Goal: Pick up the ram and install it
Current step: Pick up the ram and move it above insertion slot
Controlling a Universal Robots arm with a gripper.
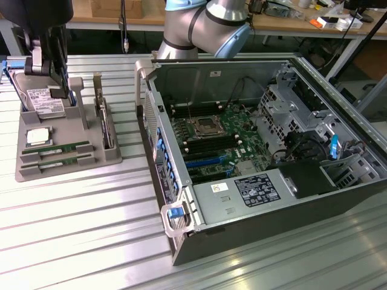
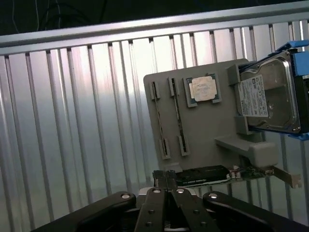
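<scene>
Two ram sticks (image 1: 58, 148) (image 1: 57, 159) stand on edge side by side in slots of the grey holder tray (image 1: 66, 169) at the exterior view's left. In the wrist view they are thin strips (image 2: 160, 121) (image 2: 177, 116) on the same tray (image 2: 212, 125). My black gripper (image 1: 55, 84) hangs over the front of that tray, well above the ram. Its fingers (image 2: 159, 181) meet with nothing between them. The open computer case (image 1: 266, 157) shows the motherboard's memory slots (image 1: 208, 145).
On the tray also sit a square silver CPU (image 1: 37, 136) (image 2: 203, 89), the hard drive (image 2: 268, 96) and an expansion card standing on edge (image 1: 106, 121) (image 2: 207, 176). The ribbed metal table (image 1: 78, 229) runs under everything. My arm (image 1: 205, 27) reaches in from behind the case.
</scene>
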